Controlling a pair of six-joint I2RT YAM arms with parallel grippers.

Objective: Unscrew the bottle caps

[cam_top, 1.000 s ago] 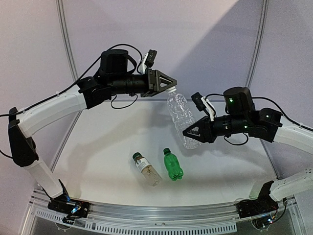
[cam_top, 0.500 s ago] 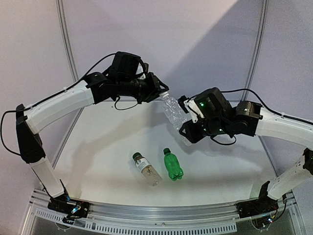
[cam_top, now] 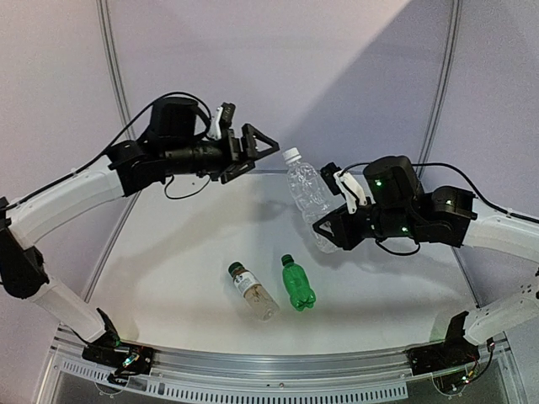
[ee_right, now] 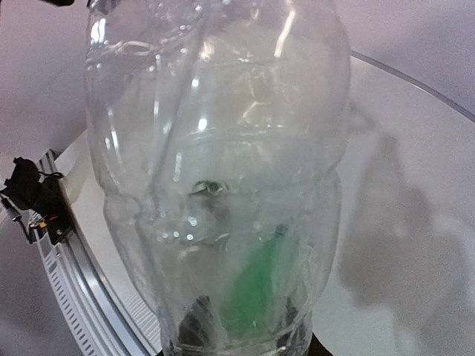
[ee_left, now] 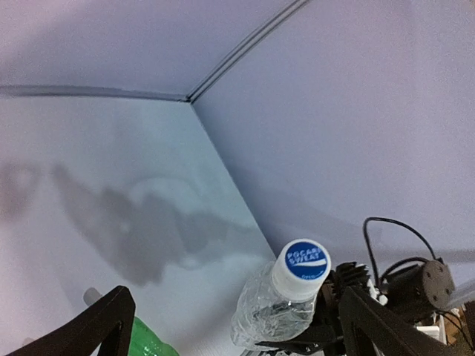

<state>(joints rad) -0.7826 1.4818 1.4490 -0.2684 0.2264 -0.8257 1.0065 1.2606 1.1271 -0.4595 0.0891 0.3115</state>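
Note:
My right gripper (cam_top: 330,233) is shut on the lower end of the clear ribbed bottle (cam_top: 309,199) and holds it tilted in the air. Its white cap (cam_top: 291,155) points up and left. My left gripper (cam_top: 258,150) stands open just left of that cap, apart from it. In the left wrist view the cap (ee_left: 300,268), with a blue top, lies between and beyond the open fingers (ee_left: 111,320). The bottle (ee_right: 215,148) fills the right wrist view and hides the fingers. The green bottle (cam_top: 296,284) and the labelled bottle (cam_top: 253,293) lie on the table, each with a dark cap on.
The white table (cam_top: 185,252) ends in a metal rail (cam_top: 269,370) at the near edge, where both arm bases are bolted. Grey walls close in the back and sides. Cables hang from both wrists.
My left gripper has let go of the white cap, opened wide and drawn back to the left. The right arm has kept the bottle nearly where it was.

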